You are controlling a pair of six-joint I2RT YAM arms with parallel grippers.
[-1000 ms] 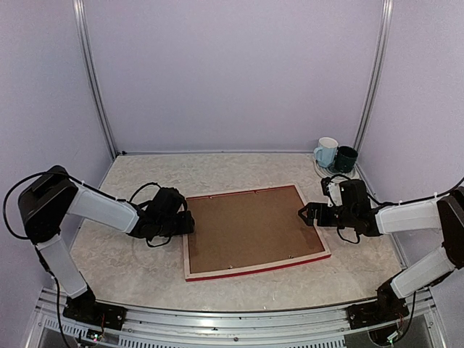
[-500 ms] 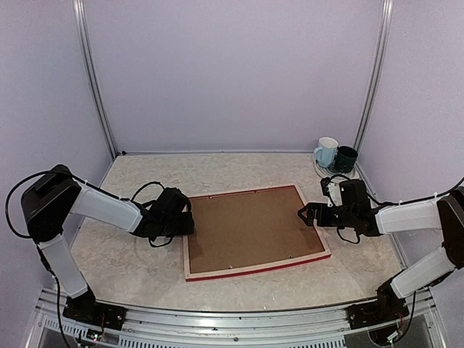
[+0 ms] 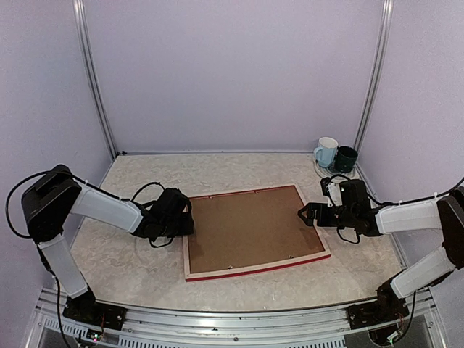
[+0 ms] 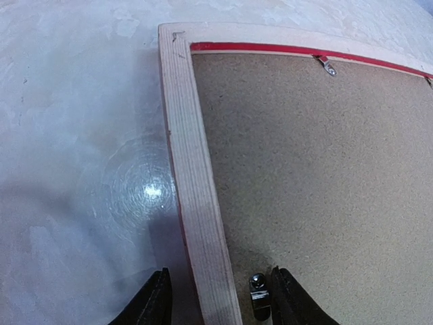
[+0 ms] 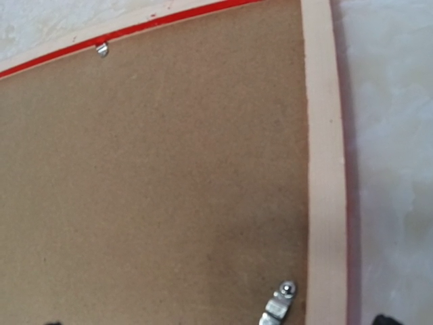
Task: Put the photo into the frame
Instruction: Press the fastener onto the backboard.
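Straddling the left rail of the frame with my left gripper, I had the jaws spread and holding nothing, one finger on the bare bench outside the wood and the other over the brown backing board, right next to a small metal tab. The frame lay face down in the middle of the bench, its red face showing only as a thin line along the side toward the near edge and along the inside of the far rail. The photo was nowhere in sight, so I could not tell whether it already sat under the board. My right gripper hovered at the rail toward the right edge, jaws apart as well, with another tab just inside it. The main risk, as I judged it, was closing on the rail and dragging or tipping the whole frame instead of working the tab, since nothing pinned the frame down. A finger catching the tab at an angle could bend it or gouge the board. If both arms pushed at once, the frame might skate toward the far right corner, where two mugs stood.
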